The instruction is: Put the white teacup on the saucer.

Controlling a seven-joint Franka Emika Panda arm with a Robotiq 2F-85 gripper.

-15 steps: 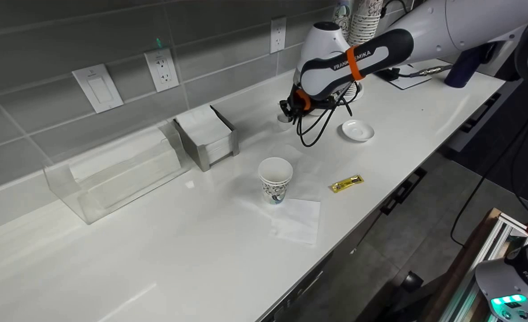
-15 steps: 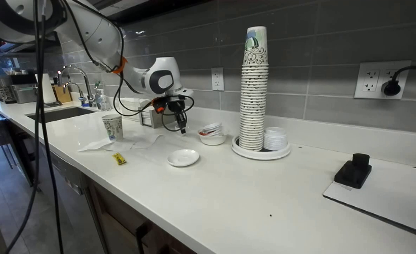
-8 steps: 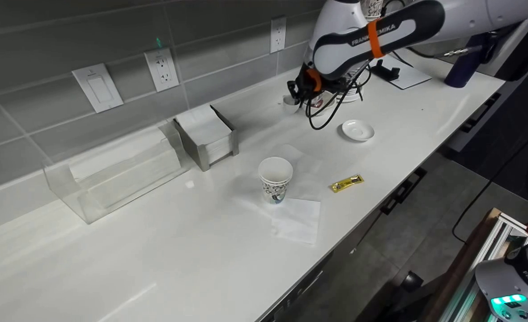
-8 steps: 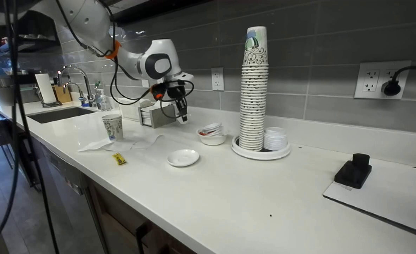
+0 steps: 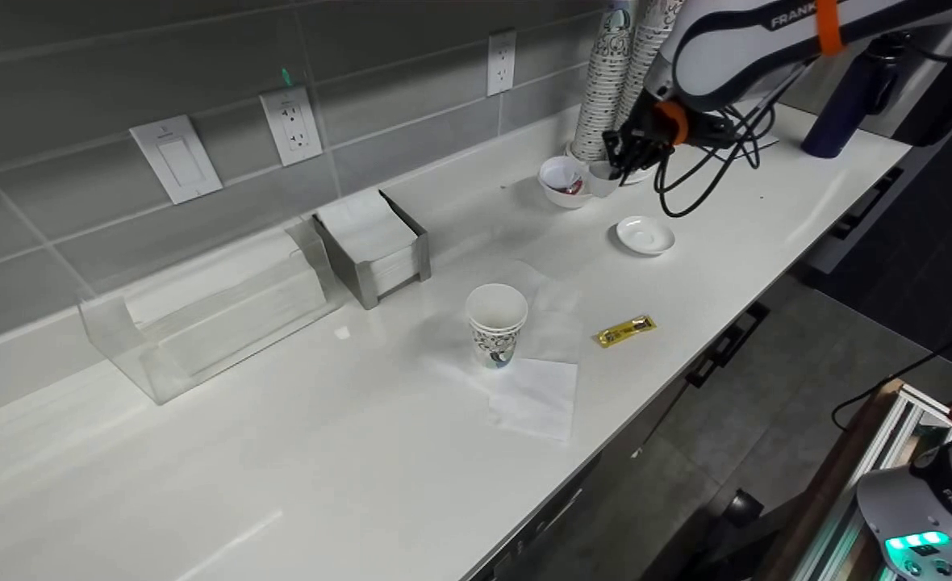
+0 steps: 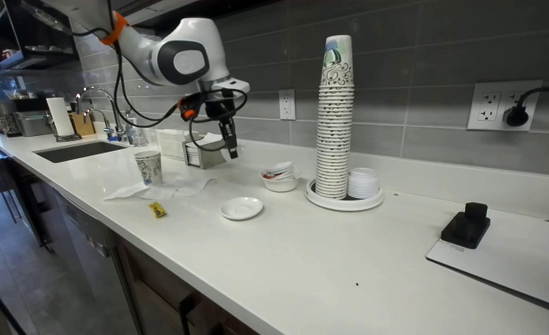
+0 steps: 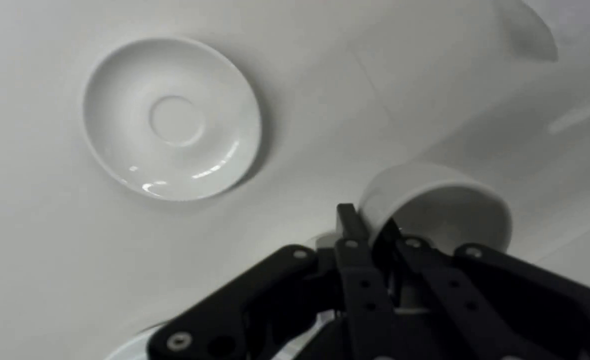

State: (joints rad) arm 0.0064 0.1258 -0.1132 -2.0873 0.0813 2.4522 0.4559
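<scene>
Above white countertop (image 7: 30,240), pinching with the gripper (image 7: 370,222) the white teacup (image 7: 440,205) by one wall (presumably to keep the base free for landing), apparently lifted; not yet on the saucer (image 7: 175,117), farther down, flat and apart.

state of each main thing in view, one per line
white teacup, held aloft
claw, shut on the white teacup
saucer, face up, empty
paper cups, nested, upright
yellow packet, lying flat
napkin holder, stocked
bowl, holding small items
tall cup stack, upside down
black plug, plugged in
</scene>
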